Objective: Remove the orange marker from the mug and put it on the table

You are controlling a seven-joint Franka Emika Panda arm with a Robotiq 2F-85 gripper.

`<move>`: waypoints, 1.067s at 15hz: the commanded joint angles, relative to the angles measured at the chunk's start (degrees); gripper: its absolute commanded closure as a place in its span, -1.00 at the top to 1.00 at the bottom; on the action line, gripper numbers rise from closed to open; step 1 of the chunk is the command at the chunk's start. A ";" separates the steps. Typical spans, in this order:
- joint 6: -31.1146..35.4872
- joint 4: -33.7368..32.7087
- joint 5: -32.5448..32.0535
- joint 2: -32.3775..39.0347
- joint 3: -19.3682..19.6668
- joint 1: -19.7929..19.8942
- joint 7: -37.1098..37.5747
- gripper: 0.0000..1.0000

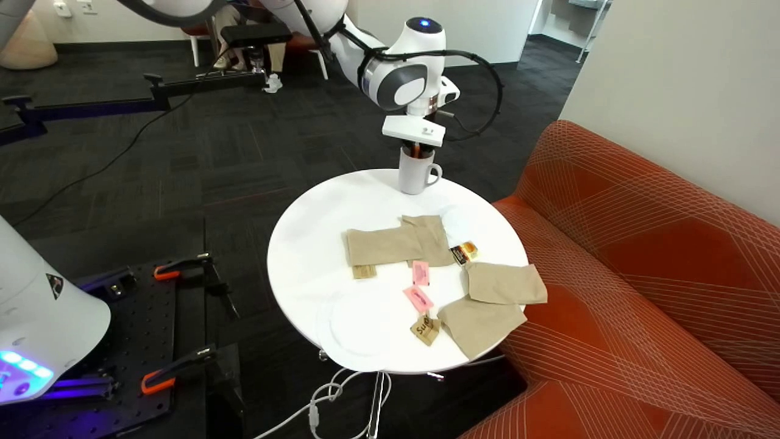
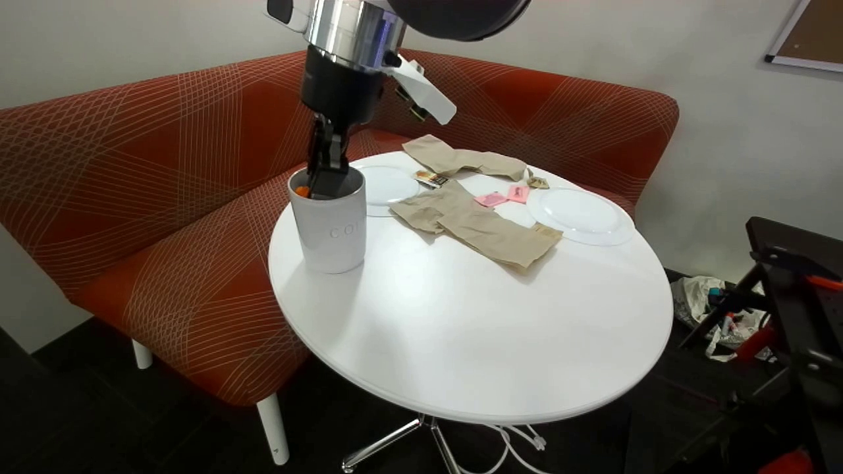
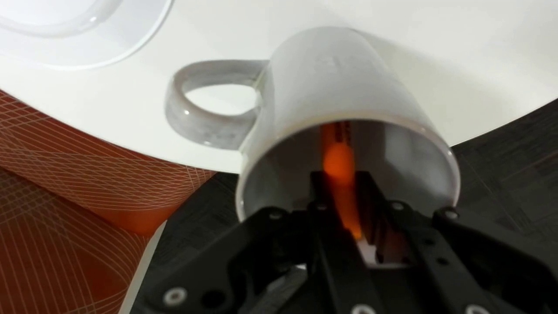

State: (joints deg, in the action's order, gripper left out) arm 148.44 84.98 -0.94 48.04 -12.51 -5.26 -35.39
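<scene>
The tool [image 3: 342, 181] grips the orange marker [image 3: 339, 160] inside the mug [image 3: 331, 83] near the edge of the table [image 2: 474, 336].

Orange marker [image 3: 339, 163] inside the upright, 1-handled white mug [image 1: 414, 174] — on the white table [image 2: 461, 329], near its edge

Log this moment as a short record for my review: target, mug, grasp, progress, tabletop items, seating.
target: orange marker, inside the white mug
mug: upright on the round white table
grasp: hand down in the mug, apparently closed on the marker
progress: marker not yet out
tabletop items: two clear plates, brown napkins, pink packets, other small packets
seating: orange-red patterned sofa beside the table
</scene>
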 commanded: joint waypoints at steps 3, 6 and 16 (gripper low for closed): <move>1.79 2.67 -0.68 -3.56 -1.73 1.42 0.96 -0.90; 3.11 4.09 -0.85 -5.80 -1.70 1.45 1.00 -0.90; 12.18 11.55 0.05 -16.39 -3.82 2.67 0.66 -0.90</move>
State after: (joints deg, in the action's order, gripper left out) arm 156.49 90.58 -0.94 37.28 -14.33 -4.45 -35.39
